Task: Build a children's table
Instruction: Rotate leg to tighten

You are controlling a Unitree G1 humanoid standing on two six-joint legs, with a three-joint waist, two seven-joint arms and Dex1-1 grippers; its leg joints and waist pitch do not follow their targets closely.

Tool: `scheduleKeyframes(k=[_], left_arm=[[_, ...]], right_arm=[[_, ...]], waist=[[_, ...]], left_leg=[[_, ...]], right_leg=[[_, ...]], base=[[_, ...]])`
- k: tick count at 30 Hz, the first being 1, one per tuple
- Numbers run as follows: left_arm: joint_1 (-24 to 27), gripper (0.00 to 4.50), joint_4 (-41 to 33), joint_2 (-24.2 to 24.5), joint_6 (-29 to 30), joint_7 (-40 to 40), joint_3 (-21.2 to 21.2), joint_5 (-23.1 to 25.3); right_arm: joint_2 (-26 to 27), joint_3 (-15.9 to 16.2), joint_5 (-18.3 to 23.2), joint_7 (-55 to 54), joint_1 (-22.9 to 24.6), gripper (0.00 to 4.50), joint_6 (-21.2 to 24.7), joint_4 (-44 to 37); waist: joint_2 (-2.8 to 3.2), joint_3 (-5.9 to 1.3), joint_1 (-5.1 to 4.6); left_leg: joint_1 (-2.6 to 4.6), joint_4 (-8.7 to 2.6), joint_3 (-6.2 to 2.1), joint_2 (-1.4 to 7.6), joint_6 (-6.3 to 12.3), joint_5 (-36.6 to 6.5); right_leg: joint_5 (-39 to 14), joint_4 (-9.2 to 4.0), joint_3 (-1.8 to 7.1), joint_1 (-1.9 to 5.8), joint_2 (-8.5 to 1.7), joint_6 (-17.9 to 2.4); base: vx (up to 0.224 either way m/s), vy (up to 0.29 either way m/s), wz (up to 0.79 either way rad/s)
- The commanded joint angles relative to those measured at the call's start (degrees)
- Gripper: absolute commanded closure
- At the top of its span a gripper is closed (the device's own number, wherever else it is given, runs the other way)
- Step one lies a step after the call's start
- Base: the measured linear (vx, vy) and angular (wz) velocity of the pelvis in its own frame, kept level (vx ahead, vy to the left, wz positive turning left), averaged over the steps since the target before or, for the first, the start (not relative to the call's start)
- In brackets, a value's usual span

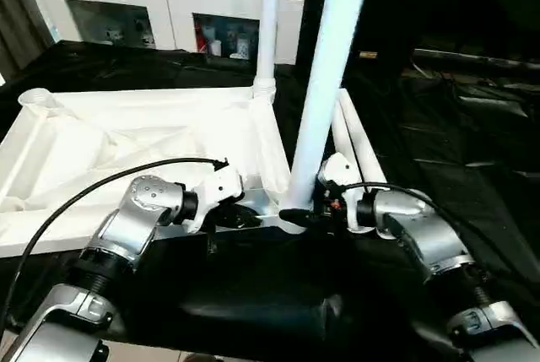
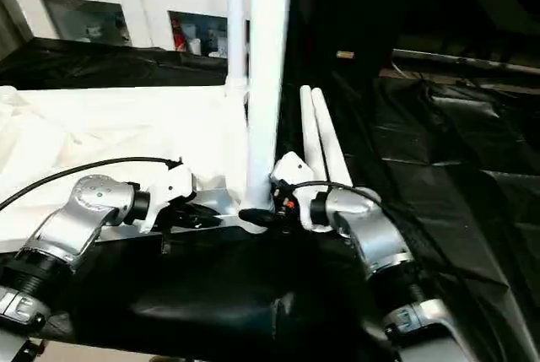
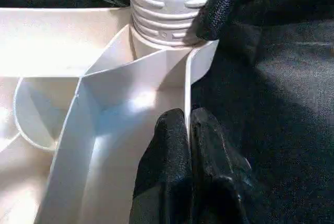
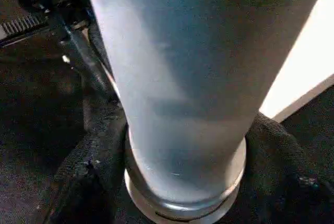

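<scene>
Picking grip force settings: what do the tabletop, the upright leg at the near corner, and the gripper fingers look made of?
Tabletop: likely moulded white plastic, semi-gloss; thin ribs and walls catch glare.
Near upright leg: smooth white tube, probably plastic, with a ridged collar at its base; painted metal cannot be ruled out.
Fingers: black, matte, finely textured, looks like rubber or fabric-covered padding.

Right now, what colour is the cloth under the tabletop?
Black cloth, clearest in the left eye view.

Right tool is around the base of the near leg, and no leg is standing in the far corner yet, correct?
Not quite: a second leg already stands in the far corner socket, per the left eye view. The right tool is indeed around the near leg's base.
</scene>
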Motion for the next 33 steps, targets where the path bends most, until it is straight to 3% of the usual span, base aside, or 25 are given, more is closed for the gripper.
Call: scheduleKeyframes(k=[1, 3, 4, 5, 7, 11, 16, 17, 21, 23, 26, 28, 33], left_arm=[[-0.02, 4.50, -0.57, -1.21, -0.35, 0.70, 0.26, -0.90], [-2.01, 4.50, 2.64, -5.89, 3.65, 11.48, 0.43, 2.41], [-3.06, 4.50, 4.21, -8.65, 5.74, 17.26, 0.42, 4.09], [-3.65, 4.50, 4.97, -10.88, 7.30, 20.83, 0.51, 4.73], [-4.09, 4.50, 5.32, -14.21, 8.83, 24.03, 0.01, 5.17], [-4.09, 4.50, 4.94, -17.16, 9.39, 25.16, -1.37, 5.56], [-4.59, 4.50, 5.89, -17.86, 7.57, 25.57, -1.68, 6.93], [-4.54, 4.50, 5.83, -17.34, 7.17, 25.30, -1.60, 6.92], [-4.24, 4.50, 5.48, -14.38, 5.65, 23.29, -1.08, 6.56], [-4.18, 4.50, 5.46, -13.79, 5.04, 22.77, -1.08, 6.51], [-3.97, 4.50, 5.38, -9.44, 2.96, 17.63, 0.17, 5.40], [-3.94, 4.50, 5.37, -8.76, 2.35, 16.50, 0.37, 5.19], [-2.73, 4.50, 3.24, -4.90, -0.49, 7.54, 0.39, 2.26]], right_arm=[[0.35, 0.60, -0.97, -1.02, 0.43, 1.78, 0.17, 0.57], [7.66, -5.55, -1.53, -20.73, -1.92, 1.78, 1.50, 9.17], [11.32, -8.52, -1.52, -30.32, -3.20, 1.78, 2.36, 13.26], [13.42, -9.78, -1.49, -35.31, -4.02, 1.78, 2.46, 15.31], [16.48, -10.86, -0.73, -39.67, -5.35, 1.78, 2.23, 17.50], [19.40, -10.43, -0.36, -40.93, -6.47, 1.78, 1.51, 18.55], [21.44, -10.91, -1.49, -40.95, -8.28, 1.78, -1.94, 20.78], [21.17, -10.95, -1.26, -40.13, -8.20, 1.22, -2.10, 20.51], [18.68, -10.00, -0.88, -35.24, -7.17, 0.74, -2.01, 17.93], [18.04, -9.59, -1.01, -34.25, -6.89, 0.74, -2.03, 17.30], [11.04, -6.06, -1.87, -22.94, -4.49, 0.74, -2.07, 11.51], [9.84, -5.50, -2.09, -20.95, -4.15, 0.74, -2.36, 10.70], [4.15, -2.76, -1.69, -10.73, -2.22, 0.74, -2.47, 5.74]], waist=[[-0.02, -3.17, 0.09], [0.02, -2.97, -0.43], [0.10, -2.77, -0.91], [-0.17, -2.92, -1.02], [0.33, -2.93, -1.30], [0.12, -3.03, -1.01], [0.25, -2.95, -1.19], [0.31, -2.92, -1.18], [0.27, -3.02, -1.08], [0.16, -3.12, -1.04], [-0.01, -3.36, -0.53], [0.00, -3.47, -0.31], [0.11, -3.58, -0.28]], left_leg=[[1.04, -3.93, -0.70, 2.44, -0.16, -13.87], [0.99, -4.10, -0.64, 2.40, -0.75, -13.83], [1.27, -4.32, -0.81, 2.30, -2.70, -16.27], [1.34, -4.38, -1.07, 2.25, -3.58, -16.66], [1.65, -4.40, -1.03, 2.37, -3.71, -18.02], [1.30, -4.39, -0.96, 2.10, -2.07, -17.53], [1.36, -4.63, -1.11, 2.18, -2.43, -19.36], [1.36, -4.68, -1.14, 2.20, -2.44, -19.56], [1.25, -4.70, -1.14, 2.25, -1.86, -19.27], [1.15, -4.55, -0.96, 2.27, -1.38, -17.54], [0.99, -4.18, -0.84, 2.22, -0.11, -14.15], [0.71, -3.92, -0.69, 2.18, 0.78, -11.35], [0.70, -3.69, -0.71, 2.23, 1.33, -10.13]], right_leg=[[-9.27, -4.07, 2.27, 2.05, -4.02, -11.82], [-8.98, -4.02, 2.37, 1.64, -3.96, -12.30], [-13.79, -4.33, 2.42, 1.32, -4.20, -12.24], [-15.93, -4.37, 2.29, 1.69, -4.40, -11.67], [-16.78, -5.04, 2.35, 1.38, -4.26, -10.40], [-15.04, -5.12, 2.45, 1.68, -4.09, -9.16], [-17.13, -5.34, 2.36, 1.50, -4.07, -8.62], [-17.30, -5.37, 2.36, 1.47, -4.07, -8.57], [-15.34, -5.26, 2.37, 1.54, -3.99, -8.63], [-12.75, -4.99, 2.44, 1.61, -4.00, -9.17], [-8.99, -4.64, 2.33, 2.08, -3.96, -9.32], [-4.56, -4.10, 2.26, 2.23, -3.88, -10.39], [-0.83, -3.59, 2.03, 2.43, -3.70, -12.16]], base=[[0.000, 0.000, 0.00], [0.000, 0.000, 0.00], [0.000, 0.000, 0.00], [0.000, 0.000, 0.00], [0.000, 0.000, 0.00], [0.000, 0.000, 0.00], [0.000, 0.000, 0.00], [0.000, 0.000, 0.00], [0.000, 0.000, 0.00], [0.000, 0.000, 0.00], [0.000, 0.000, 0.00], [0.000, 0.000, 0.00], [0.000, 0.000, 0.00]])
